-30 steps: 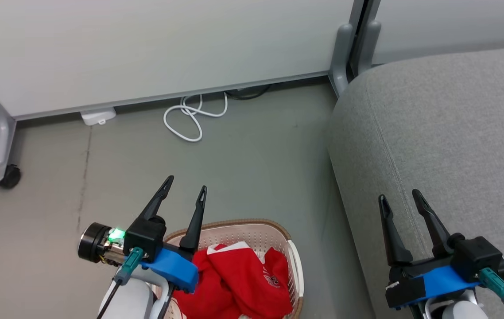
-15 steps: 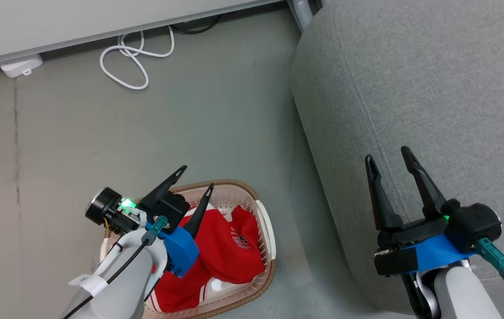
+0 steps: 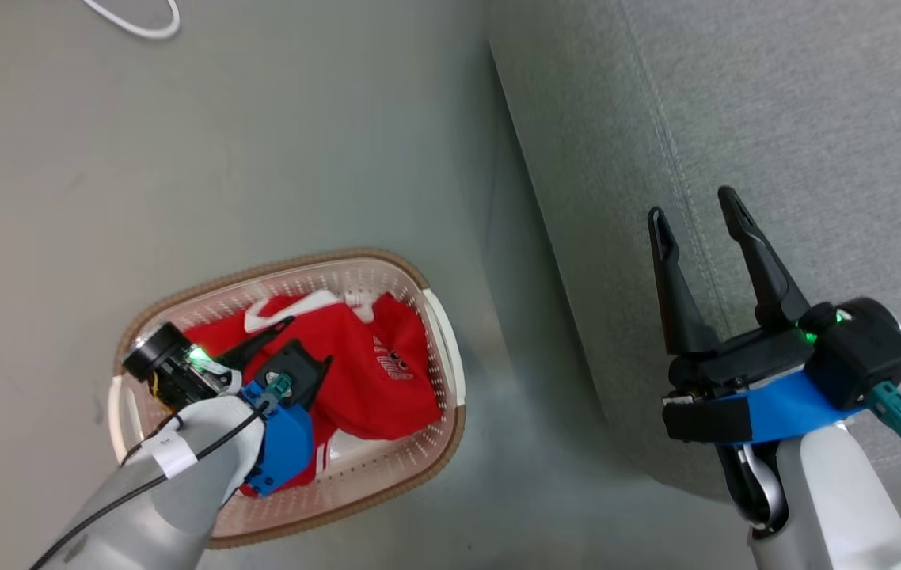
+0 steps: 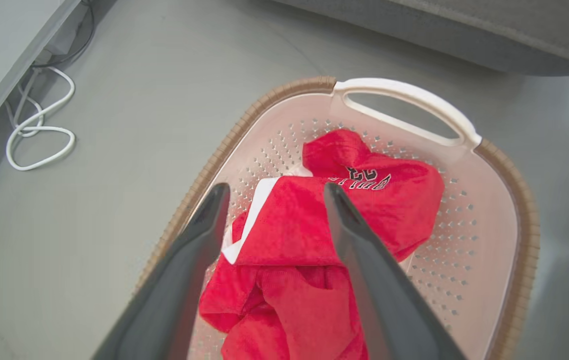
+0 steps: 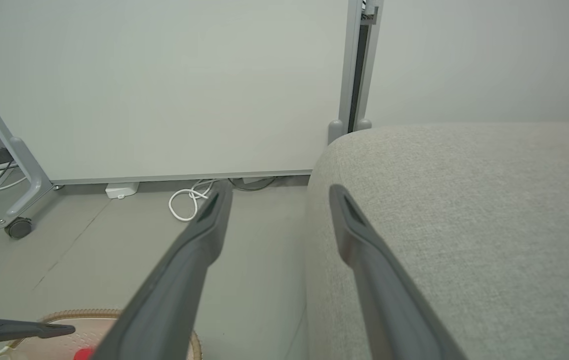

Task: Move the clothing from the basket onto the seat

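grey floor (image 3: pixel 260 158), basket (image 3: pixel 387 475) on it beside the sofa (image 3: pixel 775 95), red clothes (image 3: pixel 371 372) heaped inside. the left tool (image 4: pixel 275 190) hangs over them, fingers apart; a shallow pinch might lift one fold only, or a tip might snag the holed wall. lettering (image 4: pixel 364 176) on the cloth reads BULLS. the right tool (image 3: pixel 691 201), spread and empty, hovers over the sofa's edge.

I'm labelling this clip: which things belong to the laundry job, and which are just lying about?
Job: clothing, basket, seat, left gripper open over the clothing, right gripper open by the seat.
Lying about: white cable, white adapter, partition panel.
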### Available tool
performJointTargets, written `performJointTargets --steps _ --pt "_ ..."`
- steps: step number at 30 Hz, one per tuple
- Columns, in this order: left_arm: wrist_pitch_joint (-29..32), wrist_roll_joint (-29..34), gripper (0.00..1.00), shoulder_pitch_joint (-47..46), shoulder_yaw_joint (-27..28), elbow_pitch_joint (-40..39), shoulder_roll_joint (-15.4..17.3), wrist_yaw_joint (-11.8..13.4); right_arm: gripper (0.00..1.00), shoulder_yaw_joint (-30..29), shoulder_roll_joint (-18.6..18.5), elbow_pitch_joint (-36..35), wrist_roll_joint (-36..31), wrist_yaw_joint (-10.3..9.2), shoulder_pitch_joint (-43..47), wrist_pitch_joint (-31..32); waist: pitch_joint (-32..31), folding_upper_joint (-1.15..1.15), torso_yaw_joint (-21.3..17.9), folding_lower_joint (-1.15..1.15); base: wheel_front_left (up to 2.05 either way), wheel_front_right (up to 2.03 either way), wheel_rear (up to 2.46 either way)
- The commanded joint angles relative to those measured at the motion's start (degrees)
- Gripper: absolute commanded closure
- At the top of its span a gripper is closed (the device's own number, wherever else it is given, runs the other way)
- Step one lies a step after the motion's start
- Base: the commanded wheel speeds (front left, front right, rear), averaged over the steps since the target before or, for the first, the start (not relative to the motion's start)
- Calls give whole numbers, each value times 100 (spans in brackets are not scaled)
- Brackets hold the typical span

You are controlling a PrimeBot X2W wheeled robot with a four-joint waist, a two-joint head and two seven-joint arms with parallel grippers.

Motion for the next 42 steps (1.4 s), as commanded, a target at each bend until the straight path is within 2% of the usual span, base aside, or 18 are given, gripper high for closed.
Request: performJointTargets --steps 1,8,17,24,32,42 --pt "56 -84 0 -201 -175 196 45 1 0 13 -21 -67 32 3 -156 -18 204 0 45 -1 0 0 0" --pt "282 -446 0 -510 -728 649 92 1 0 35 -21 -180 -5 3 -339 -18 636 0 13 -1 0 0 0" --pt "1097 -1007 0 -903 -1568 883 263 1 0 14 -21 -334 -41 2 -509 -18 1202 0 53 -1 0 0 0" --pt "1698 -1506 0 -1179 -2092 731 390 1 0 -31 -21 -475 -71 2 -632 -18 1645 0 87 -1 0 0 0" --pt "1899 -1784 0 -1419 -2340 497 430 1 0 -44 -21 -731 -161 3 -719 -18 2032 0 133 -1 0 0 0" --pt "1769 -1912 0 -1500 -2406 466 349 1 0 -41 -21 -954 -295 2 -656 -18 2222 0 174 -1 0 0 0"
